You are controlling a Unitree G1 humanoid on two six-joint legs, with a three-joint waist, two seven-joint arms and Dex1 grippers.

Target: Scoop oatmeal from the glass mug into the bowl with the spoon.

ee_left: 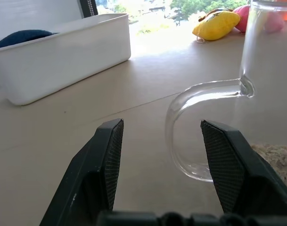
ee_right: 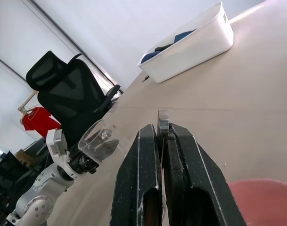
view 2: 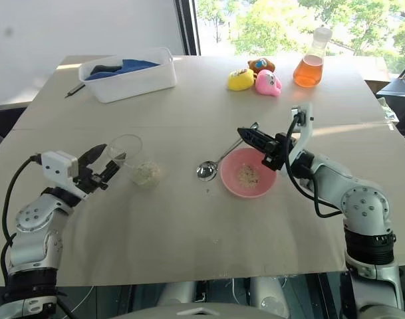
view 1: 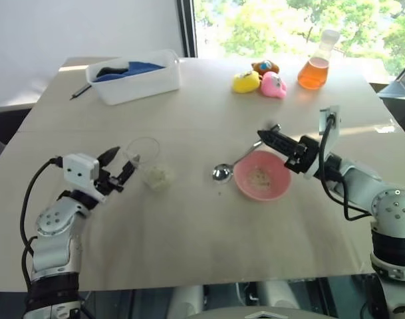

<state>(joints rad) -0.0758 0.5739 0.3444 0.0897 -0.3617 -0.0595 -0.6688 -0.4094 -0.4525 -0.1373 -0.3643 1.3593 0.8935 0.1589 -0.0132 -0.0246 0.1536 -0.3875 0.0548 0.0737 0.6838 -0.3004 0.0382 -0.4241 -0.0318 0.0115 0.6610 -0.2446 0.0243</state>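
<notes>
Oatmeal [view 2: 146,173] sat as a pale clump low in the glass mug [view 2: 130,159], which stood on the table [view 2: 189,232] towards the robot's left, and a few grains already lay in the pink bowl [view 2: 247,175] further right. The left gripper [view 1: 119,169] hovered level beside the mug with its jaws spread apart and gripping nothing; the wrist view showed the clear handle [ee_left: 190,136] between the 2 fingers, nearer to one of them than the other, and not yet touched.

That lopsided line-up looked like the first risk. If the jaws closed as they stood, one finger would probably meet the handle first and turn or push the light mug across the smooth table instead of steadying it. A hard nudge could tip it and spill the flakes.

The right gripper [view 2: 250,139] was clenched on the very end of the spoon [view 2: 219,159], whose bowl hung above the table just beside the pink bowl. A pinch that far out on a thin, slick handle seemed likely to let the spoon swing or slip while it dug. The mug mouth was narrow too, so a clipped rim could topple an unheld mug, and grains could fall on the way back.
</notes>
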